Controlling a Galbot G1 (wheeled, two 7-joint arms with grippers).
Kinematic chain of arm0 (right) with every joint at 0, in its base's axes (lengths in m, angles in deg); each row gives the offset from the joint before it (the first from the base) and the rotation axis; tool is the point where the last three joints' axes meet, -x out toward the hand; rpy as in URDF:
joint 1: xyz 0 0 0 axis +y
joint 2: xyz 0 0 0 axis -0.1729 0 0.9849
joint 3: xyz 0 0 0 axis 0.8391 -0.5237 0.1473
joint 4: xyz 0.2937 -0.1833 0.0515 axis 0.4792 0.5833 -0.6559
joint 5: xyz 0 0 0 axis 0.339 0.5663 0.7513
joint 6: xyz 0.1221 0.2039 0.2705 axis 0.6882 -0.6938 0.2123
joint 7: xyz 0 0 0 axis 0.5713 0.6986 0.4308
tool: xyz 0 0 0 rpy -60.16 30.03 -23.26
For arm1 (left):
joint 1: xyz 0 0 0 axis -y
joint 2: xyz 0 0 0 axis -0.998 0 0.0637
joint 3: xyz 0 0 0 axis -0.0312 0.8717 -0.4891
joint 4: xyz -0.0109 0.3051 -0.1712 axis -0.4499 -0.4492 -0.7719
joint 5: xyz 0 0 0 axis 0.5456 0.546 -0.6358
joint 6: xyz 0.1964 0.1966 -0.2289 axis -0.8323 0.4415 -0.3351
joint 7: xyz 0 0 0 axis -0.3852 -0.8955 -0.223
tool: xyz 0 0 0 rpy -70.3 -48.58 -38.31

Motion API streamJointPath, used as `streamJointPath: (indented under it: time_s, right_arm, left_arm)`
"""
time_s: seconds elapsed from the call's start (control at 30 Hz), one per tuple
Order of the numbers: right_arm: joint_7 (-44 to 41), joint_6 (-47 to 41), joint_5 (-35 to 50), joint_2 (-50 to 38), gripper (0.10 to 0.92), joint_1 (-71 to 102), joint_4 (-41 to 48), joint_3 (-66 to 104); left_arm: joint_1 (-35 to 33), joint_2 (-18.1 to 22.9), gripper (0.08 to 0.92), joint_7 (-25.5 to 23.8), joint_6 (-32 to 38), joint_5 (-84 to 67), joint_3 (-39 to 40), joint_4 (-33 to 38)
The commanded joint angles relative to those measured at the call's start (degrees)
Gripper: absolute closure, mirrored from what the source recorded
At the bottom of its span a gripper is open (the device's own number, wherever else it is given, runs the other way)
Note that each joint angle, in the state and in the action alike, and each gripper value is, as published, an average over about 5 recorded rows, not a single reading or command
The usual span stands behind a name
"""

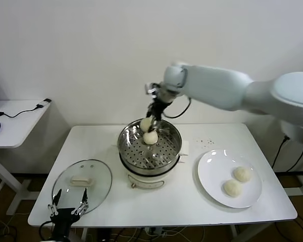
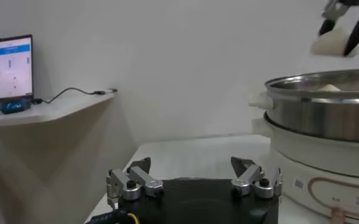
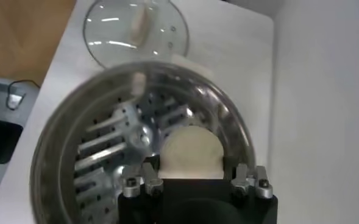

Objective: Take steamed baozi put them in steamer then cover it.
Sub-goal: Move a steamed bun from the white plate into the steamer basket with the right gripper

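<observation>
Right gripper: (image 1: pixel 152 120) over the far rim of the steamer, fingers pinching a bun (image 1: pixel 146 123) from both sides; in the right wrist view the bun (image 3: pixel 191 153) sits between the two fingers (image 3: pixel 144 182), held above the tray.
Left gripper: (image 1: pixel 68 207) raised over the near left table edge, just in front of the lid; fingers (image 2: pixel 125 185) spread wide, holding and touching nothing.
Steamer: (image 1: pixel 171 151) steel pot on a white base near the table middle, uncovered; perforated tray visible inside.
Bun in steamer: one bun (image 1: pixel 150 137) rests on the far part of the tray, just below the held one; whether the two touch cannot be told.
Buns on plate: two buns (image 1: pixel 242 174) (image 1: pixel 232 188) lie close together on the white plate (image 1: pixel 212 171), to the steamer's right, near the table's right edge.
Lid: (image 1: pixel 82 182) glass, lying flat on the table left of and nearer than the steamer, handle up; its near rim lies close to the table's front edge.
Edges: the held bun hangs just inside the pot's far rim; the plate's rim is apart from the steamer base.
Open room: most of the tray's near and left part is bare; bare table between steamer and plate, and in front of the steamer.
</observation>
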State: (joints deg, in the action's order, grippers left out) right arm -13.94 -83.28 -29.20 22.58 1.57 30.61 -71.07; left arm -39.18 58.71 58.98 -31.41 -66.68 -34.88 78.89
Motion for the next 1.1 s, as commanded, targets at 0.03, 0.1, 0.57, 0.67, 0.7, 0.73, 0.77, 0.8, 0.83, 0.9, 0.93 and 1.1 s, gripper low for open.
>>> streamJointPath:
  time_s: [0.03, 0.1, 0.57, 0.67, 0.7, 0.73, 0.77, 0.8, 0.83, 0.9, 0.93, 1.1]
  right_arm:
    - [1.13, -0.62, -0.08, 6.25, 0.355, 5.90, 1.32, -0.63]
    - [1.26, -0.58, -0.62, 6.00, 0.355, 6.78, 1.31, -0.57]
    - [0.73, 0.23, -3.55, 5.94, 0.354, 9.58, 3.68, 0.18]
    - [0.93, 0.20, -3.80, 5.75, 0.345, 9.66, 3.73, 0.53]
    - [0.93, 0.19, -3.81, 5.66, 0.338, 9.58, 3.69, 0.68]
    - [0.89, 0.14, -3.74, 5.46, 0.323, 9.41, 3.49, 0.86]
    - [0.82, 0.09, -3.65, 5.22, 0.300, 9.21, 3.19, 1.04]
    - [0.72, 0.06, -3.55, 4.79, 0.278, 8.87, 2.73, 1.20]
    - [0.59, 0.02, -3.47, 4.23, 0.257, 8.46, 2.07, 1.34]
    - [0.23, 0.00, -3.32, 2.71, 0.220, 7.15, 0.50, 1.50]
    - [-0.02, 0.10, -3.28, 1.84, 0.214, 6.29, -0.31, 1.53]
    - [-1.73, 1.20, -3.00, -3.91, 0.203, 0.51, -4.28, 1.64]
  left_arm:
    - [-0.01, -0.07, 0.177, 0.02, -0.16, -0.30, 0.08, -0.16]
    - [0.24, -0.10, 0.177, 0.01, -0.24, -0.29, 0.08, -0.33]
    - [1.27, -0.06, 0.177, 0.03, -0.35, -0.14, -0.02, -1.80]
    - [1.41, -0.05, 0.177, 0.04, -0.37, -0.12, -0.02, -1.98]
    - [1.43, -0.05, 0.177, 0.04, -0.40, -0.09, 0.00, -1.98]
    - [1.46, -0.05, 0.177, 0.04, -0.44, -0.07, 0.01, -1.95]
    - [1.49, -0.06, 0.177, 0.04, -0.48, -0.05, 0.02, -1.91]
    - [1.53, -0.07, 0.177, 0.03, -0.53, -0.03, 0.03, -1.88]
    - [1.58, -0.09, 0.177, 0.03, -0.57, -0.01, 0.03, -1.85]
    - [1.71, -0.16, 0.177, 0.03, -0.65, 0.02, 0.03, -1.84]
    - [1.78, -0.19, 0.177, 0.03, -0.69, 0.04, 0.03, -1.84]
    - [2.06, -0.26, 0.177, 0.05, -0.82, 0.10, 0.08, -1.92]
